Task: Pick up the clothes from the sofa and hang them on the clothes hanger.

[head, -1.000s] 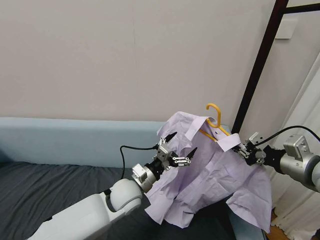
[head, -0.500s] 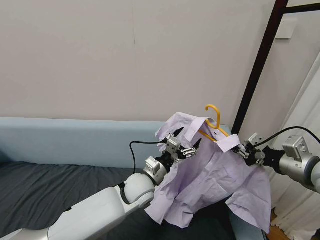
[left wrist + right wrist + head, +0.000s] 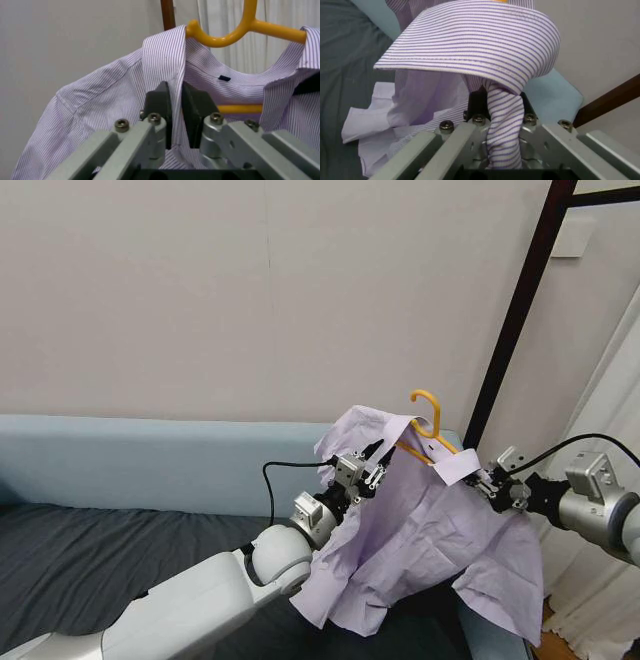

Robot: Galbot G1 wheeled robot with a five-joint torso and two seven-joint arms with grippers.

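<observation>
A purple striped shirt [image 3: 430, 530] hangs on a yellow hanger [image 3: 428, 405], held up in the air over the sofa's right end. My left gripper [image 3: 372, 465] is at the shirt's front edge just below the collar, shut on the fabric. In the left wrist view its fingers [image 3: 160, 108] pinch the shirt [image 3: 100, 97] edge under the hanger's hook [image 3: 240, 32]. My right gripper [image 3: 487, 483] holds the other side at the collar. The right wrist view shows striped cloth [image 3: 480, 41] folded over and clamped in that gripper [image 3: 500, 112].
A light blue sofa back [image 3: 130, 460] and its dark seat [image 3: 80, 570] stretch to the left. A dark rack pole [image 3: 515, 320] slants up behind the shirt on the right. White curtain [image 3: 610, 430] hangs at the far right.
My left gripper moved right to the shirt's front edge and went from wide open to shut on it. The right gripper and shirt barely shifted.
</observation>
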